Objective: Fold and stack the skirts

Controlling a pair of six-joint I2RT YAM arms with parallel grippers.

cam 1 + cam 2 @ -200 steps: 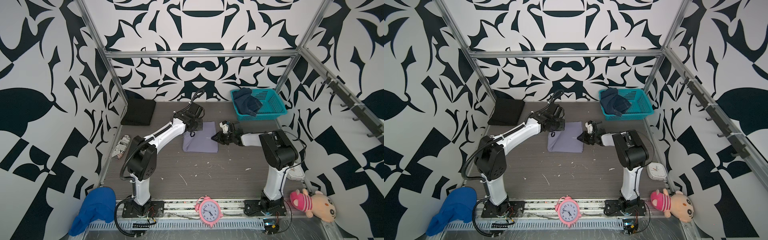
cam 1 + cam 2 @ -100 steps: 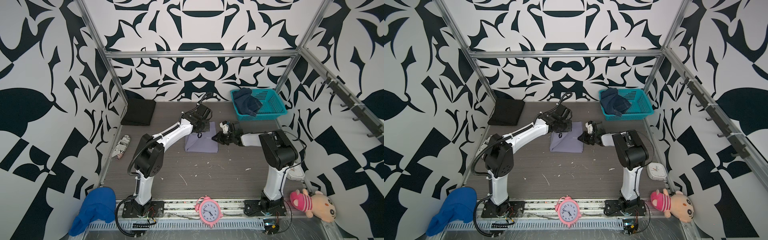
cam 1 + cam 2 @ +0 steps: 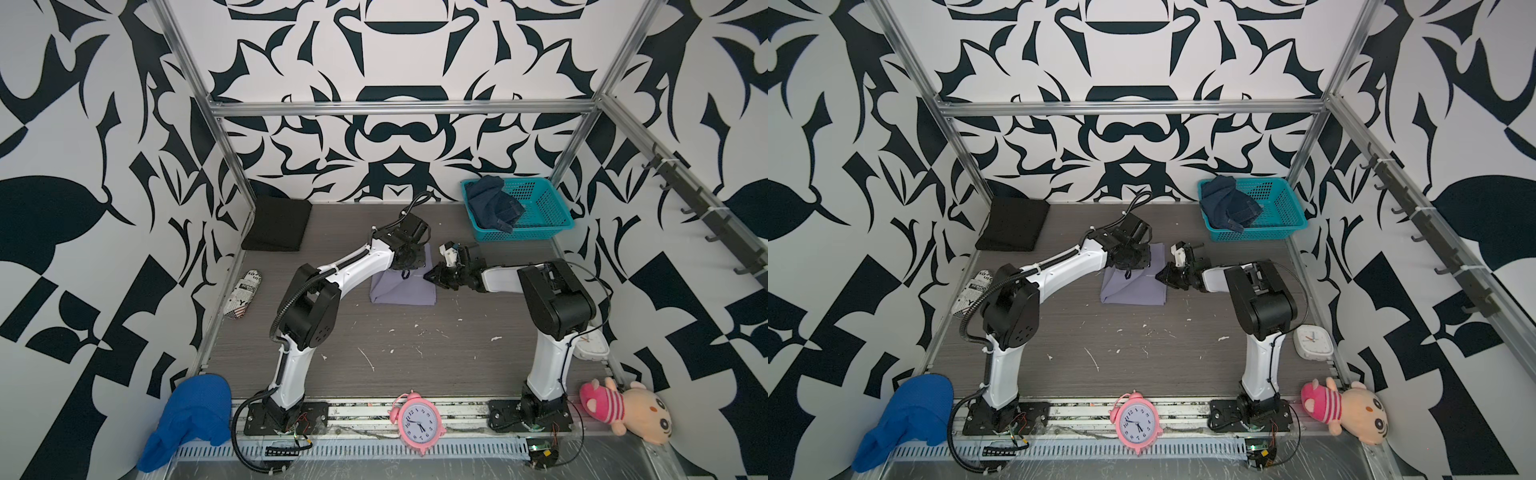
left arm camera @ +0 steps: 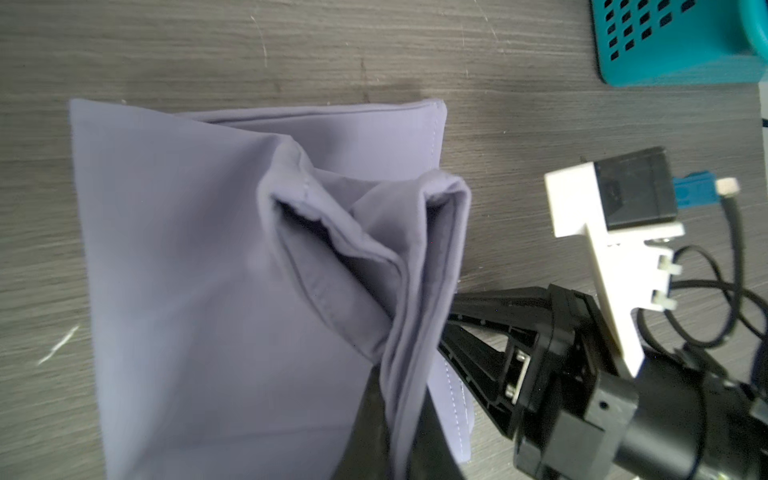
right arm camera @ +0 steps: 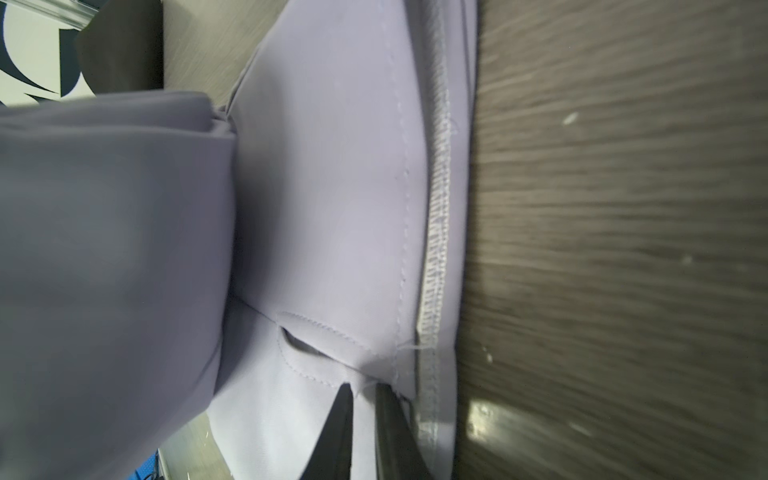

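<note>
walls (image 3: 395, 62): white panels with a big black leaf-and-scroll print, closing in three sides. aluminium frame (image 3: 399, 109): one bar across the back wall, posts slanting down to the far corners. floor (image 3: 415, 365): grey wood-grain board, scuffed, with white flecks (image 3: 368, 359) scattered over the near half. dark hook rail (image 3: 1433, 232) runs along the right-hand wall. pale slotted duct (image 3: 374, 449) lies along the front edge. light is even and flat, shadows soft.

The lavender skirt (image 4: 208, 291) is smooth matt cloth, the tabletop (image 4: 291, 50) scuffed wood-grain.
</note>
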